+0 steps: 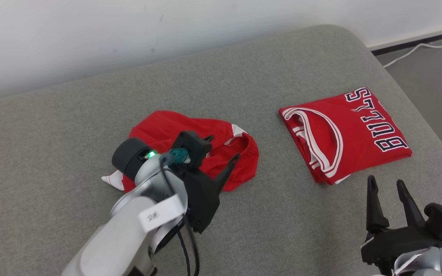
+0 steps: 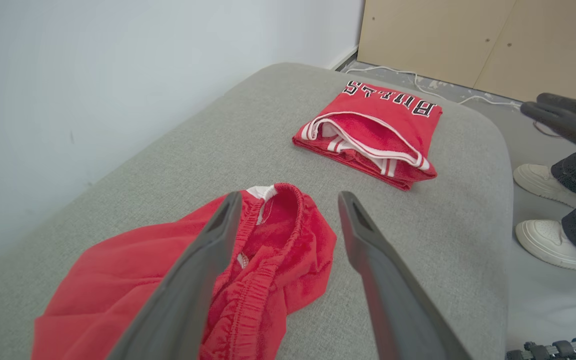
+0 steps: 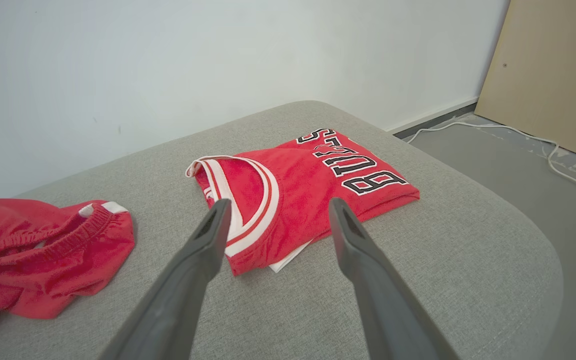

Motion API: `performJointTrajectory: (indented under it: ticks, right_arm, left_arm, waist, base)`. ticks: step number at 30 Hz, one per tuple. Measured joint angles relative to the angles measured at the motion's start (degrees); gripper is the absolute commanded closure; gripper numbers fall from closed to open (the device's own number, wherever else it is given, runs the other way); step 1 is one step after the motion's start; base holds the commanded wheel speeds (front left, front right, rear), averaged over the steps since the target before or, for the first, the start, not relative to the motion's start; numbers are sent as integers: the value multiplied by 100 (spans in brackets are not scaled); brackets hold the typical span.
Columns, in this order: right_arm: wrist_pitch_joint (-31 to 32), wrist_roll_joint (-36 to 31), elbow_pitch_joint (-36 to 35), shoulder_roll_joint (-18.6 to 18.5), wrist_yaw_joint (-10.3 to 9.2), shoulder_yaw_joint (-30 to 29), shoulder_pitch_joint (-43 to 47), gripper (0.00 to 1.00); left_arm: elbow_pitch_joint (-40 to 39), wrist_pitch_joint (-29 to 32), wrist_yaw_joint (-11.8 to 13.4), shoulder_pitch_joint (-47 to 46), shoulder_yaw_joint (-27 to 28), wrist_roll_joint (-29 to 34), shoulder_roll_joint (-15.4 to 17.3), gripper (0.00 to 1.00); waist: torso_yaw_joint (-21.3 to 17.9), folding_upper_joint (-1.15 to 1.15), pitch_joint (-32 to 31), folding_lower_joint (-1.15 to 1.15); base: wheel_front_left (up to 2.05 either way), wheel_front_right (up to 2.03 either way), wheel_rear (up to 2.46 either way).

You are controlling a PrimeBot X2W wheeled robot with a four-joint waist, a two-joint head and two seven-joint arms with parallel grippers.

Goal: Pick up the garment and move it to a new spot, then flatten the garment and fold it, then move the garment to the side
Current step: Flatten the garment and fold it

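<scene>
Crumpled red shorts point(image 1: 167, 126) sit directly below my left end effector point(image 1: 223, 146), whose fingers are spread with nothing between them.

The shorts lie left of centre on the grey cushion point(image 1: 244, 76), a soft, bunched heap with its long axis running across my view. The ribbed elastic waistband is at their right end, just under the left fingertips, and I cannot tell if they touch it. Well to the right is a folded jersey point(image 1: 343, 134), flat, white-trimmed and lettered. My right end effector point(image 1: 385, 181) hangs near it, also spread and holding nothing. I judge the left arm better placed.
</scene>
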Motion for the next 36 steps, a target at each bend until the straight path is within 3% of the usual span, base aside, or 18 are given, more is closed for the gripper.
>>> performJointTrajectory:
  ticks: [9,28,29,30,31,32,36]
  right_arm:
    - [-58,69,65,18,0,64,-136,0]
    - [-204,109,350,70,-4,309,-402,0]
    - [-208,109,370,73,-4,326,-431,0]
    - [-208,110,392,71,-4,333,-458,0]
    - [-209,114,401,71,-4,339,-474,0]
    - [-210,132,410,71,-4,349,-478,0]
    - [-271,158,436,73,-4,327,-456,0]
  left_arm:
    - [1296,602,-97,-737,-411,70,-94,0]
    - [2523,1131,-104,-1639,-1315,87,-304,0]
    - [2607,1158,-104,-1639,-1332,70,-308,7]
    - [2681,1199,-104,-1639,-1355,47,-313,20]
    - [2740,1222,-104,-1639,-1386,35,-314,42]
    - [2795,1247,-104,-1639,-1424,25,-316,50]
    - [2917,1252,-104,-1646,-1564,-69,-346,51]
  waist:
    - [-140,0,277,0]
    - [-181,0,344,0]
    - [-198,0,339,0]
    - [-216,0,334,-1]
    - [-236,0,329,0]
    - [-256,0,324,-1]
    - [-336,0,317,-1]
  base:
    - [0,0,0]
    - [0,0,0]
    - [0,0,0]
    - [0,0,0]
    - [0,0,0]
    - [0,0,0]
    - [0,0,0]
